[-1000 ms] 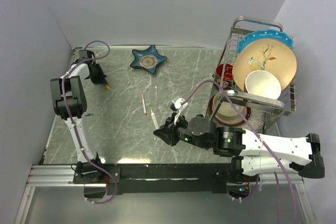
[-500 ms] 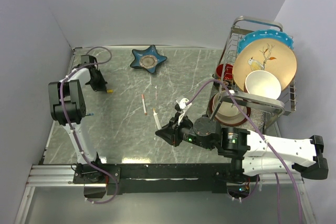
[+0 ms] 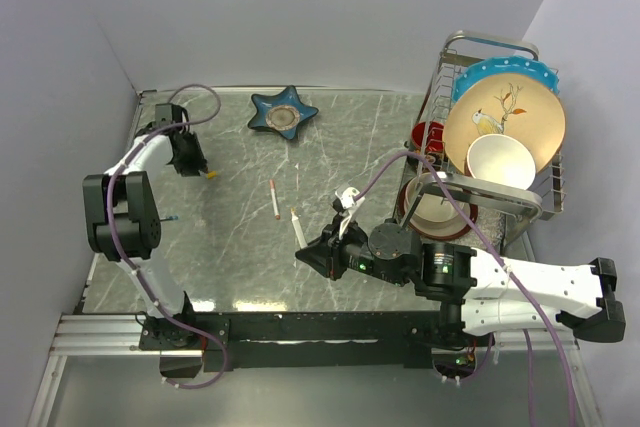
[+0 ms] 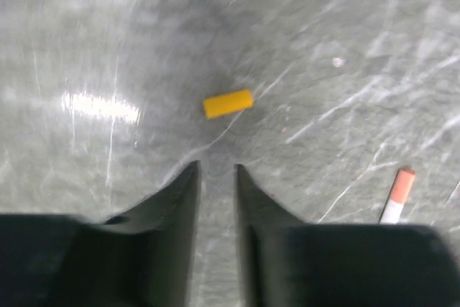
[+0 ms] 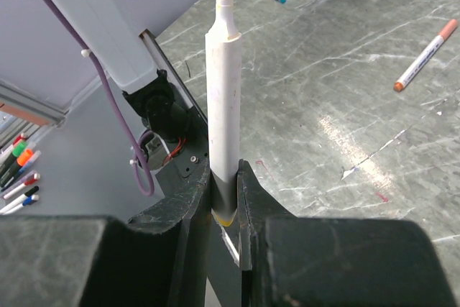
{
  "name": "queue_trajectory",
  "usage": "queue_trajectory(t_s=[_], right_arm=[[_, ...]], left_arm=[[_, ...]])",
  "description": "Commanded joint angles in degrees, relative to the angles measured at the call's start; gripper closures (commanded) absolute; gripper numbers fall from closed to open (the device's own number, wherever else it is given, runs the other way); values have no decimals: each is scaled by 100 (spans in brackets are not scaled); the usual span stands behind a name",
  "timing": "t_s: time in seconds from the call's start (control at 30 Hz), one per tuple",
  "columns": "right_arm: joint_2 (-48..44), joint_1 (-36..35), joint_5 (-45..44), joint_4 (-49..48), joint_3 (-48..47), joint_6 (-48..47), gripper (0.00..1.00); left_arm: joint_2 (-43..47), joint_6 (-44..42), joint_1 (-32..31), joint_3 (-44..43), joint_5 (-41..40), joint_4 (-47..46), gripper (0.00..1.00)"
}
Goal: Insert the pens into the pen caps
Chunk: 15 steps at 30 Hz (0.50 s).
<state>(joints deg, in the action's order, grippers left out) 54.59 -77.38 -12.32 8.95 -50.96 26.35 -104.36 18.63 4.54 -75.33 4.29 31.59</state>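
Note:
A short yellow pen cap [image 4: 228, 103] lies flat on the grey marble table [image 3: 240, 247], just ahead of my left gripper [image 4: 217, 170]. Its jaws stand a narrow gap apart with nothing between them. From above, the cap [image 3: 212, 174] sits right at the left gripper [image 3: 192, 154], near the back left corner. My right gripper [image 5: 224, 177] is shut on a white pen [image 5: 223, 98] whose bare yellow tip points up and away. That held pen [image 3: 297, 227] is at mid-table. A second white pen [image 3: 274, 198] with a red-orange end lies loose on the table [image 5: 424, 55].
A blue star-shaped dish [image 3: 283, 114] sits at the back. A wire dish rack [image 3: 530, 202] with plates, bowls and a red cup fills the right side. A small blue-tipped stick [image 3: 172, 217] lies near the left arm. Walls close the left and back.
My left jaws have parted a little and the left arm's elbow has swung nearer. The right arm shifted slightly at first, then held still with its pen.

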Motion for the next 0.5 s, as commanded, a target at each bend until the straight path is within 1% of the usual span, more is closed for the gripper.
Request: queue_trajectory(t_s=[0.0, 0.03, 0.1, 0.2, 0.47], right_arm=[[-141, -5, -87, -271, 42, 169, 100], [-150, -5, -78, -228, 34, 169, 100], [-167, -5, -87, -140, -45, 151, 100], [-325, -5, -166, 45, -55, 99, 100], [-695, -5, -359, 168, 121, 99, 100]], left_arm=[[-13, -834, -31, -315, 702, -277, 59], [-84, -1026, -66, -403, 687, -207, 56], [-294, -1142, -163, -421, 486, -232, 55], [-576, -1274, -181, -596, 388, -198, 54], [-726, -1424, -216, -658, 45, -294, 52]])
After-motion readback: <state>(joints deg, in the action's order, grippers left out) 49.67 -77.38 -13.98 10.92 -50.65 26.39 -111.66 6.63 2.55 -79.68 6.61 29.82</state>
